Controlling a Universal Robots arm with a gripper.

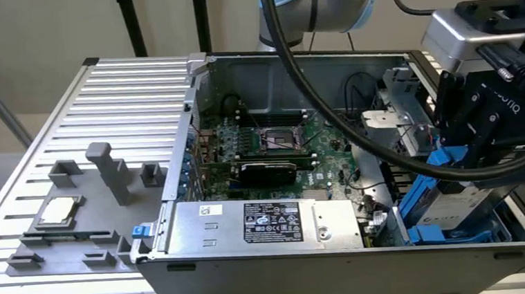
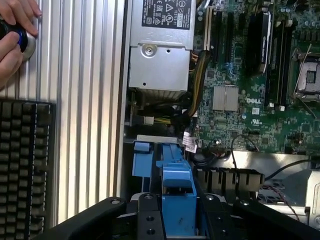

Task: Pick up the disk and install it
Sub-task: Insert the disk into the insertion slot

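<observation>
The disk (image 1: 462, 201) is a silver-grey drive in a bright blue carrier frame (image 1: 421, 198). It hangs tilted over the drive bay at the open computer case's (image 1: 345, 262) corner, on the exterior view's right. Its lower end is down among the blue bay parts. My black gripper (image 1: 482, 170) is shut on the disk from above. In the wrist view the blue carrier (image 2: 177, 192) sits between my two black fingers (image 2: 145, 217), over the bay beside the case wall. The drive's label face shows in the exterior view.
A silver power supply with a black label (image 1: 268, 223) lies along the case's near wall, the motherboard (image 1: 272, 146) behind it. A grey fixture with a small square chip (image 1: 59, 211) sits on the ribbed table. A keyboard (image 2: 22, 165) and a person's hand (image 2: 12, 30) are beside the case.
</observation>
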